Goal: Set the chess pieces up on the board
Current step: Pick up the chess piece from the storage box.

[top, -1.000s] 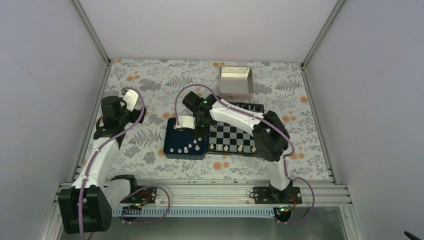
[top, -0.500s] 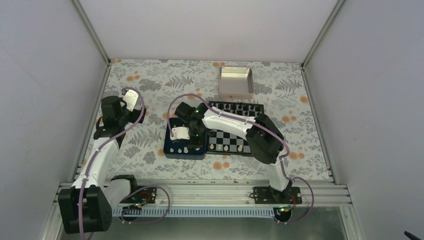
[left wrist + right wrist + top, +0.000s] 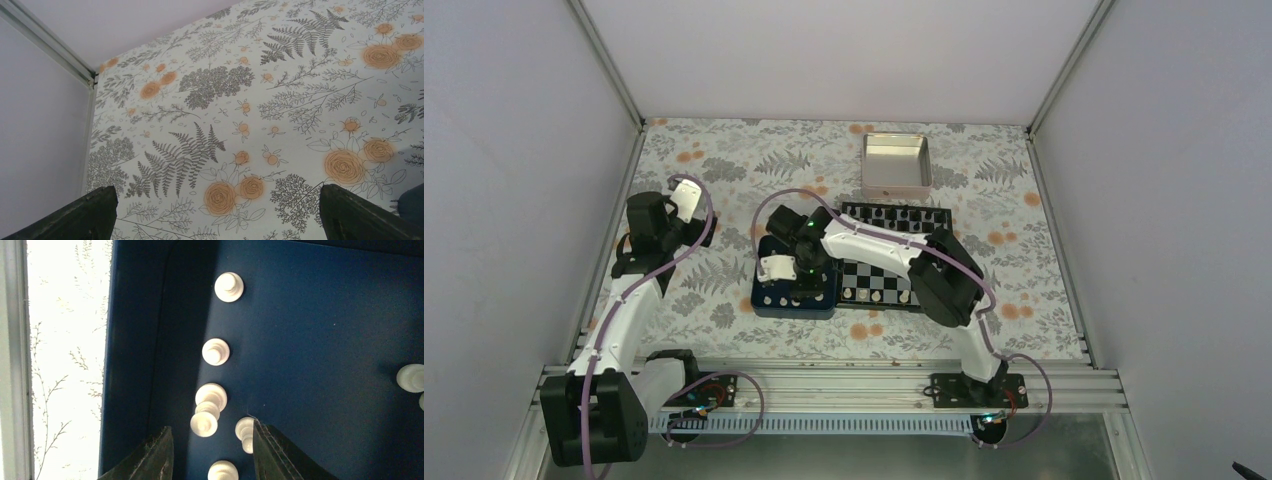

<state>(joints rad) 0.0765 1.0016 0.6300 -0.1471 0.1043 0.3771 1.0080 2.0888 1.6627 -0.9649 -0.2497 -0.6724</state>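
Note:
Several white chess pieces [image 3: 215, 351] stand in a dark blue tray [image 3: 325, 340], most of them in a line along its left wall. My right gripper [image 3: 211, 427] hangs low over them, open, with a pawn [image 3: 204, 424] between the fingers and another piece [image 3: 245, 432] right against the right finger [image 3: 272, 452]. Seen from above, the right gripper [image 3: 802, 283] is over the tray [image 3: 769, 305], just left of the board [image 3: 889, 262]. A few white pieces [image 3: 884, 297] stand on the board's near row. My left gripper [image 3: 217, 192] is wide open over bare tablecloth.
Black pieces [image 3: 894, 213] line the board's far row. A silver tin [image 3: 896, 163] sits behind the board. The left arm [image 3: 649, 225] rests near the left wall. Two more white pieces stand at the right of the tray.
My right arm swung from the tray's far edge toward its near left part and came down over the pieces. Its jaws opened slightly. The left arm stayed still.

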